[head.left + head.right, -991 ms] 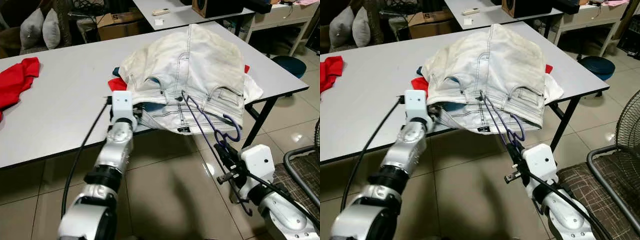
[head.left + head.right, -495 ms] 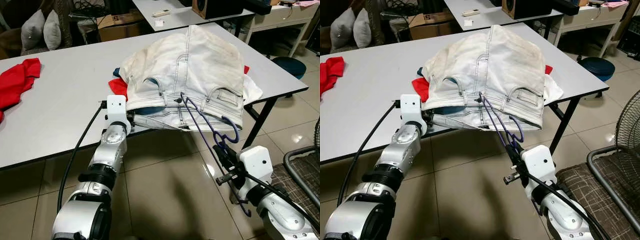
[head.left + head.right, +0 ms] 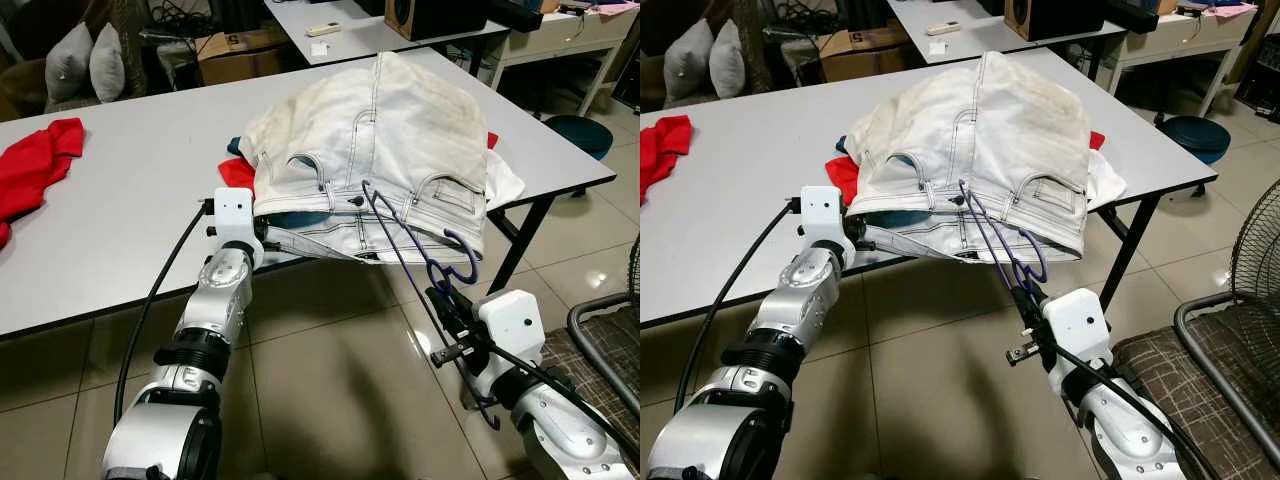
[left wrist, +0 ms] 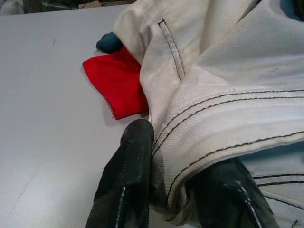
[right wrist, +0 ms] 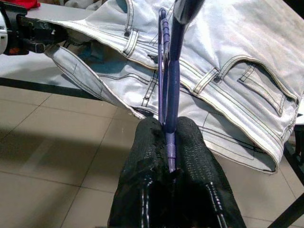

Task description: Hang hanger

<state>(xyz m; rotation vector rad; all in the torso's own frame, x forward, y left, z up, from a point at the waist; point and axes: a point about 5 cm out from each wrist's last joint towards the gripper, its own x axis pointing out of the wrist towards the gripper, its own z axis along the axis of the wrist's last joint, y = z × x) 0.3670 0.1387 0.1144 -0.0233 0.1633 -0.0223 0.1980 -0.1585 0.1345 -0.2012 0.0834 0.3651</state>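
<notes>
The grey worktop (image 3: 130, 200) carries a heap of clothes topped by pale, off-white jeans (image 3: 390, 130) with dark stitching, their waistband hanging over the near edge. The job looks about half done: both grips are set, but the hanger is not yet threaded into the waist. The left gripper (image 4: 175, 190) has its jaws clenched on the waistband, holding it open. The right gripper (image 5: 171, 156) clamps the thin purple wire hanger (image 3: 415, 245), which slants up so its far end touches the waistband.
</notes>
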